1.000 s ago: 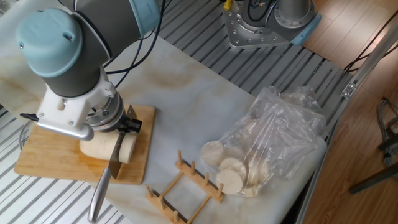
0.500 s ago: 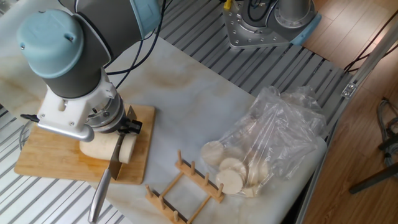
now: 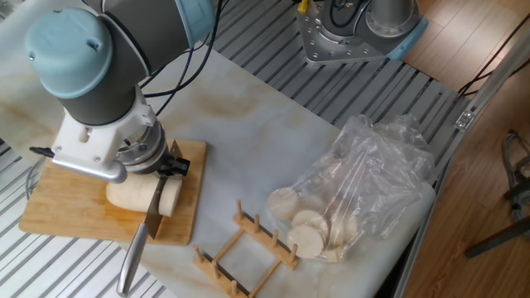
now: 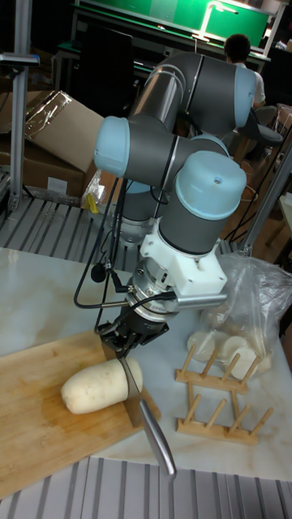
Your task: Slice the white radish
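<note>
On the cutting board (image 3: 70,207) at the bench's (image 3: 248,132) near edge, the claw (image 4: 122,345) pinched a knife (image 4: 138,409) sunk into the white radish (image 4: 93,385); a wooden rack (image 3: 248,248) and a bag of slices (image 3: 360,190) lay beside.

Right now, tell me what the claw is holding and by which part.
The claw grips a knife at its blade's upper end; its handle hangs free.

Wood plank floor (image 3: 464,50) on the right — ribbed metal bench (image 3: 414,91) under the marble-look tabletop (image 3: 248,124). Behind: cardboard boxes (image 4: 61,134), green board (image 4: 174,16), seated person (image 4: 243,53).
</note>
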`<state>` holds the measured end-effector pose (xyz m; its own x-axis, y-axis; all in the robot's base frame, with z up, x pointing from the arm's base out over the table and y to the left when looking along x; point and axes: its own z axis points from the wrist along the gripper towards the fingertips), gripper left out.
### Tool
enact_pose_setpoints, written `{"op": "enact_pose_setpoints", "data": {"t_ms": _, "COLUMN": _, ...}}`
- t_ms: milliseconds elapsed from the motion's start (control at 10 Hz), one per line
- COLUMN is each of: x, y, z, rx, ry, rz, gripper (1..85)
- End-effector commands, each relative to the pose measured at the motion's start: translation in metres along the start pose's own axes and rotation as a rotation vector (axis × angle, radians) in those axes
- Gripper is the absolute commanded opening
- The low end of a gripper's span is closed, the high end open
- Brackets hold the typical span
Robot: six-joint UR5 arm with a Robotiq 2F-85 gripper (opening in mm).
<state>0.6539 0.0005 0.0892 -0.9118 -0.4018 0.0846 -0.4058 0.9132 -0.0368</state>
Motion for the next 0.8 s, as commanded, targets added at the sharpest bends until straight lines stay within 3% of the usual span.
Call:
{"op": "enact_pose_setpoints", "data": {"t_ms": 0, "x": 0.007, "y": 0.001, "z": 0.000, "rx": -0.002, "ry": 0.000, "rz": 0.003, "gripper": 1.3}}
{"op": "enact_pose_setpoints", "data": {"t_ms": 500, "x": 0.011, "y": 0.003, "z": 0.000, "rx": -0.001, "ry": -0.006, "rz": 0.001, "gripper": 1.3}}
{"op": "enact_pose_setpoints", "data": {"t_ms": 700, "x": 0.019, "y": -0.001, "z": -0.002, "rx": 0.013, "ry": 0.014, "rz": -0.002, "gripper": 1.3}}
